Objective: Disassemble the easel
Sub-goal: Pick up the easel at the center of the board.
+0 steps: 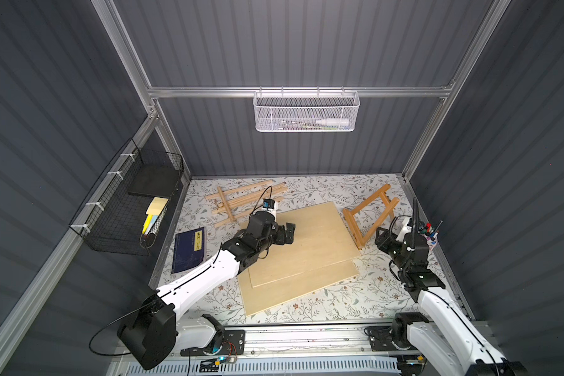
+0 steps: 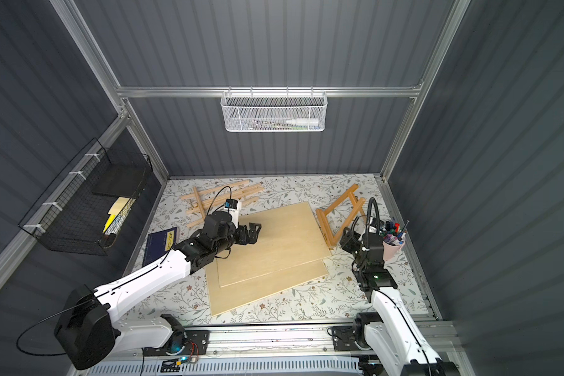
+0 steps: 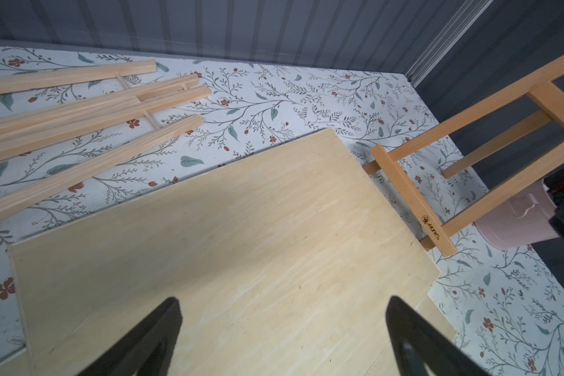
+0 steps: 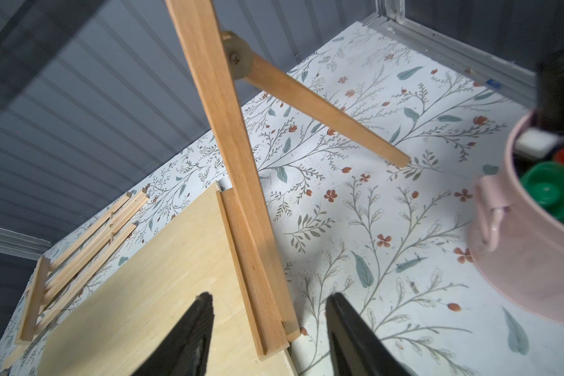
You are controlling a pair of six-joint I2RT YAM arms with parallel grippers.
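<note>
Easel (image 1: 353, 229) (image 2: 324, 228) stands assembled at the right rear of the floral desk (image 1: 339, 302). Its front frame leans back and its rear leg (image 4: 323, 107) is swung out on a screwed pivot (image 4: 238, 57), foot on the desk. Its ledge (image 4: 267, 332) runs along the right edge of the upper board (image 1: 306, 241); touching or just beside, cannot tell. Right fingers (image 4: 197, 325) sit about half apart, empty in the air to the right of the near end of that ledge. In the right wrist view a strip of board shows on one side of the ledge and bare desk on the other, so no clamp on the wood is seen. Right arm (image 1: 404, 250) comes in low from the front right, just beside a pink cup (image 2: 392, 249) full of pens. Left fingers (image 3: 157, 335) are spread wide with nothing between them. They hover over the left part of the upper board, pointed toward the easel but well apart from it. Upper board lies skewed on a larger lower board (image 1: 290, 293), both flat at mid-desk. Pale slatted frame (image 1: 241, 201) lies flat at the left rear, partly behind the left arm's wrist in both top views. Blue book (image 1: 189, 249) lies flat at the desk's left edge. Black wire basket (image 1: 127, 208) hangs on the left wall, white mesh basket (image 1: 306, 112) on the rear rail.
</note>
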